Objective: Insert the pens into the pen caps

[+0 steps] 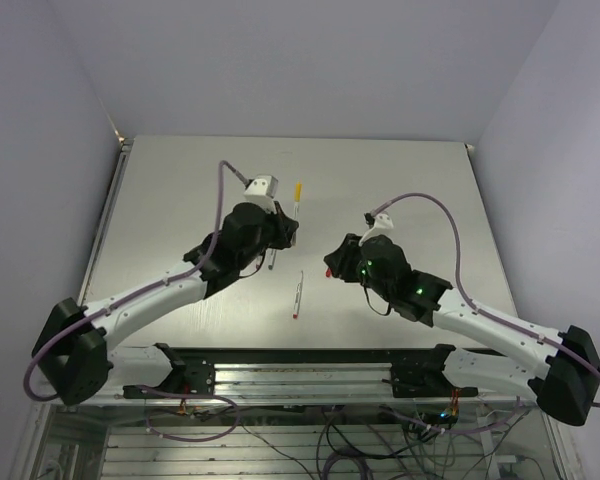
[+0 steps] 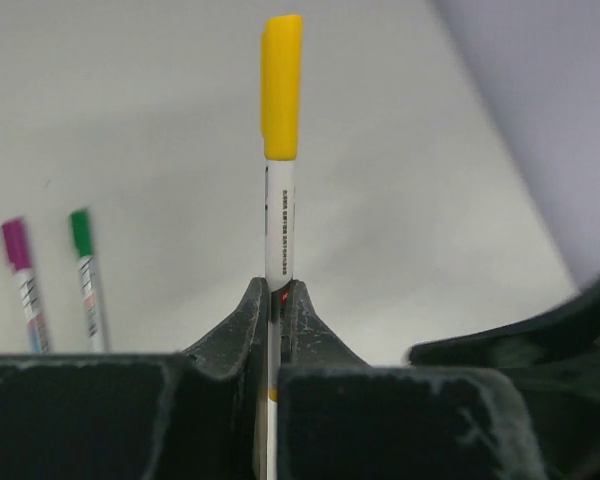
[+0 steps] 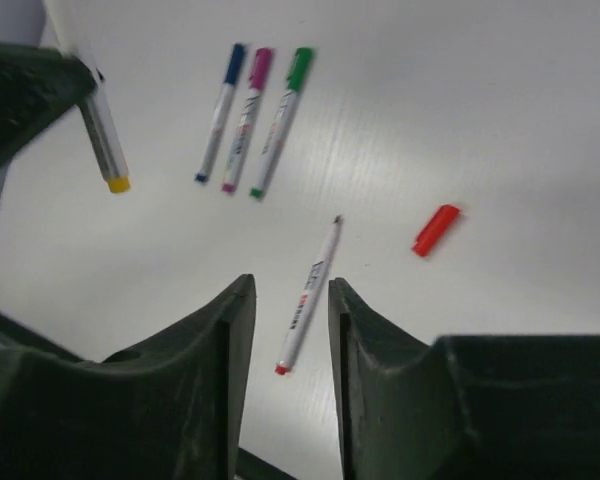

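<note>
The left hand (image 2: 273,300) pinches the yellow pen (image 2: 279,200), already capped, while the right hand (image 3: 288,290), narrowly parted and empty, draws back beside the uncapped red pen (image 3: 315,275), seemingly after letting go of the yellow one.

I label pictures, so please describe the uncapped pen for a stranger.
Look at the pale grey table, close by the black right gripper. A thin white plastic pen lies there. Unlike the three capped pens farther off, its dark tip is bare.

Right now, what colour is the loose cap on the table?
Red cap; right wrist view shows best.
</note>
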